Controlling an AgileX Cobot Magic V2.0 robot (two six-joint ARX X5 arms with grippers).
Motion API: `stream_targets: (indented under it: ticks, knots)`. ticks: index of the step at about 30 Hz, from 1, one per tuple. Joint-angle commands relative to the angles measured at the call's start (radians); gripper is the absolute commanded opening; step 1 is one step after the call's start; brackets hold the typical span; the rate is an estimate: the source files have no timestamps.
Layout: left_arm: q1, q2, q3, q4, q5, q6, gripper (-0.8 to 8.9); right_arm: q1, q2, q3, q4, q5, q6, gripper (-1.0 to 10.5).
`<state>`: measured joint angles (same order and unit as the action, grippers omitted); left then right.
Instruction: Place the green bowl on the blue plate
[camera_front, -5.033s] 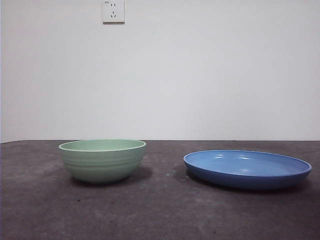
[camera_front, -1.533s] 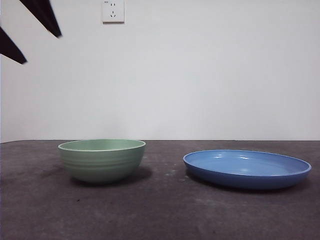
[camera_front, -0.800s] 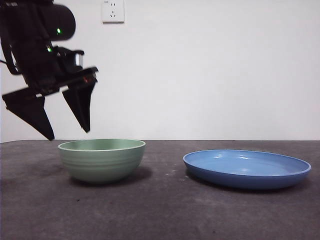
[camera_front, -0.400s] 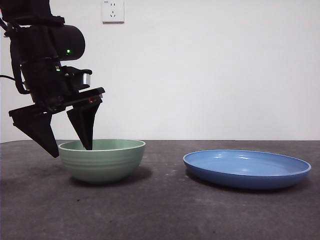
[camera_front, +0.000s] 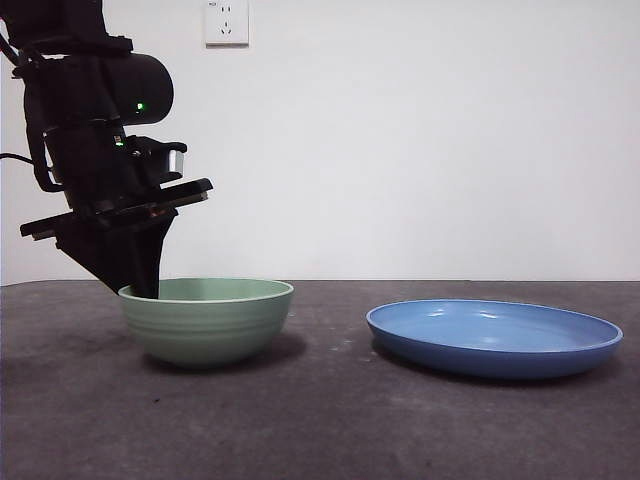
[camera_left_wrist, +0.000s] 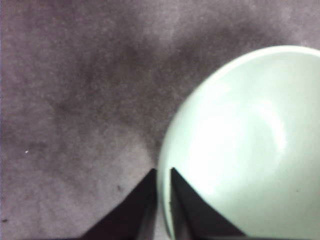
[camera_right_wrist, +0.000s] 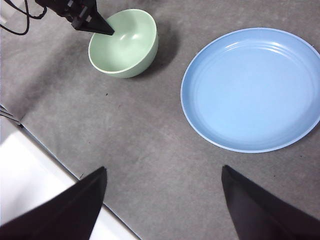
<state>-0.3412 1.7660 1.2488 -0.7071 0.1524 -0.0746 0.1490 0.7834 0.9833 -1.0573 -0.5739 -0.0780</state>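
- Left gripper (camera_left_wrist: 162, 176): fingers clamped on rim of pale mint-green ridged bowl (camera_front: 206, 320).
- Bowl rests on grey desk (camera_front: 320, 420), apart from glossy blue round plate (camera_front: 494, 338).
- Right gripper (camera_right_wrist: 164, 175): fingers spread wide, high above desk.

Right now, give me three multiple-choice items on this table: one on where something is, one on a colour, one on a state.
1. Where is the left gripper?
A. over the plate
B. at the bowl's rim
C. on the bare table between the dishes

2. What colour is the plate?
A. blue
B. white
C. red

3. How does the bowl stand?
A. stacked on the plate
B. tipped on its side
C. upright on the table, apart from the plate

Answers:
1 B: the left wrist view shows one jaw inside the rim and one outside it, pinched close.
2 A: both the front and right wrist views show it blue.
3 C: in the front view bare table lies between the two. The right gripper waits open, away from both.
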Motion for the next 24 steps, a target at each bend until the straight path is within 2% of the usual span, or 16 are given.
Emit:
stream_targets:
  ticks: [1,14,18,24]
  knots:
    - [-0.006,0.020,0.019,0.008,-0.003,-0.018,0.15,0.002,0.006,0.019,0.010,-0.002,-0.001,3.7]
    - [-0.034,-0.075,0.052,0.011,0.016,-0.068,0.14,0.002,0.006,0.019,0.010,-0.002,-0.001,3.7]
    - [-0.073,-0.084,0.126,-0.017,0.052,-0.075,0.15,0.002,0.006,0.019,0.010,-0.002,0.000,3.7]
    - [-0.159,-0.074,0.217,0.000,0.051,-0.103,0.15,0.002,0.006,0.019,0.010,-0.002,0.019,3.7]
